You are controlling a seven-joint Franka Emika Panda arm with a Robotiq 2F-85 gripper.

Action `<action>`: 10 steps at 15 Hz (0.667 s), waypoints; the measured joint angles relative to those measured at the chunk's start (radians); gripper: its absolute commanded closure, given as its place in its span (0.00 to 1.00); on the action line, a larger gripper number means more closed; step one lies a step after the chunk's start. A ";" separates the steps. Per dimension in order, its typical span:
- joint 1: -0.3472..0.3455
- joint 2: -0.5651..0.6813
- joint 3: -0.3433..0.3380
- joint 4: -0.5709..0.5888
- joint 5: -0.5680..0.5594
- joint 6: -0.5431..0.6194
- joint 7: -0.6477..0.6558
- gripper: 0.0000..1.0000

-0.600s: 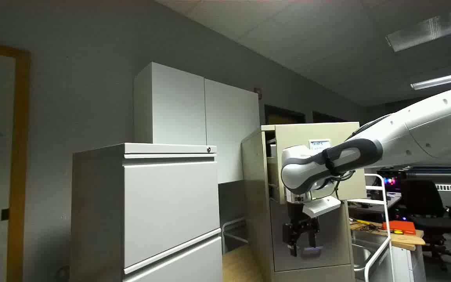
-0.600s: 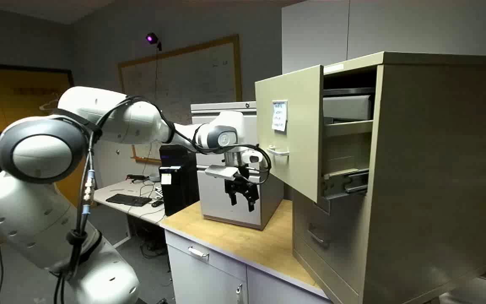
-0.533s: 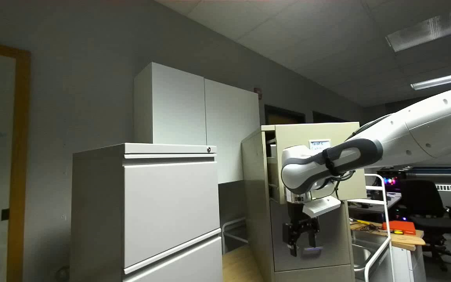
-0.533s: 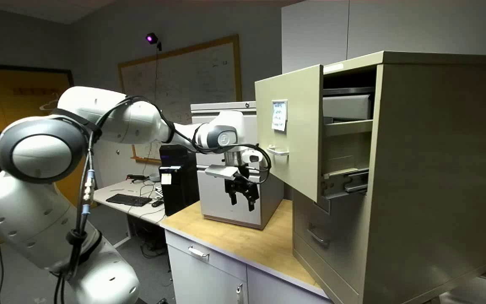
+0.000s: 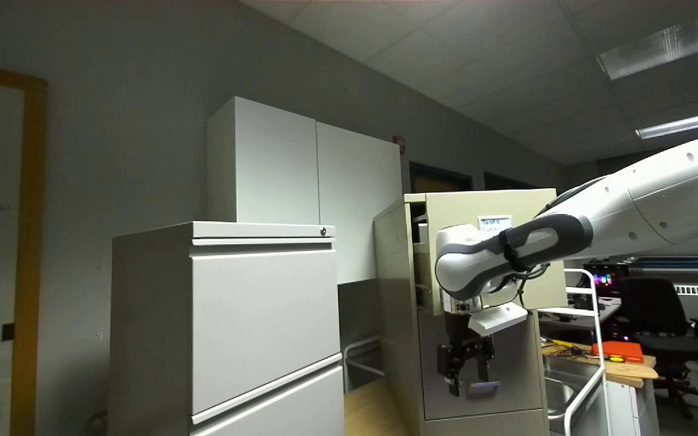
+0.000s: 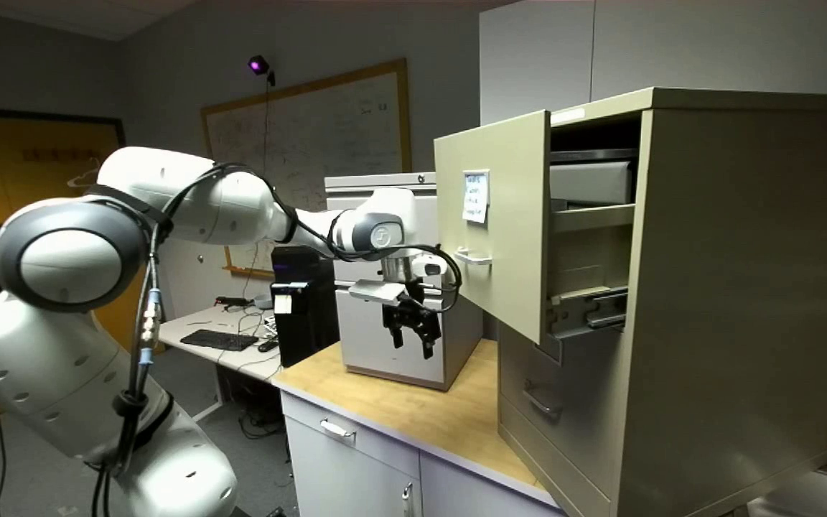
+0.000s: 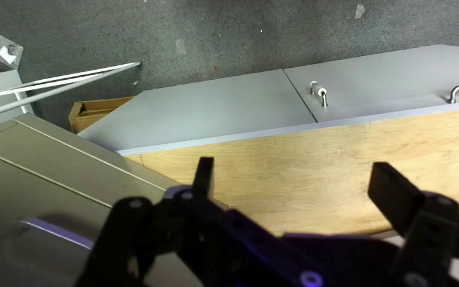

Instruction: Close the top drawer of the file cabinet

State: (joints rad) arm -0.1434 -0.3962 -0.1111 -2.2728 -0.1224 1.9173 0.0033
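In an exterior view the hand (image 6: 413, 350) hangs released, fingers (image 6: 428, 350) apart. Right of it and higher, the top drawer (image 6: 507, 222) of the file cabinet (image 6: 736, 287) stands pulled out, with a pale box (image 6: 589, 183) showing inside. Beyond the hand, a grey cabinet (image 6: 363, 327) rests on the worktop (image 6: 385, 391).

In an exterior view the top drawer is above the hand, partly hidden by the arm (image 5: 658, 200); a lower drawer (image 5: 515, 369) is behind the hand.

In the wrist view the worktop shows between the parted fingers, with a drawer handle (image 7: 56, 232) to their left.
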 measured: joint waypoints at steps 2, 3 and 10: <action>0.000 0.001 0.000 0.000 -0.001 0.002 0.004 0.23; 0.000 0.001 0.000 0.000 -0.003 0.009 0.007 0.25; 0.000 -0.033 0.049 -0.012 -0.073 0.135 0.090 0.80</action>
State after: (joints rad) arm -0.1431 -0.4288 -0.0618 -2.2852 -0.1957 2.0523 0.0937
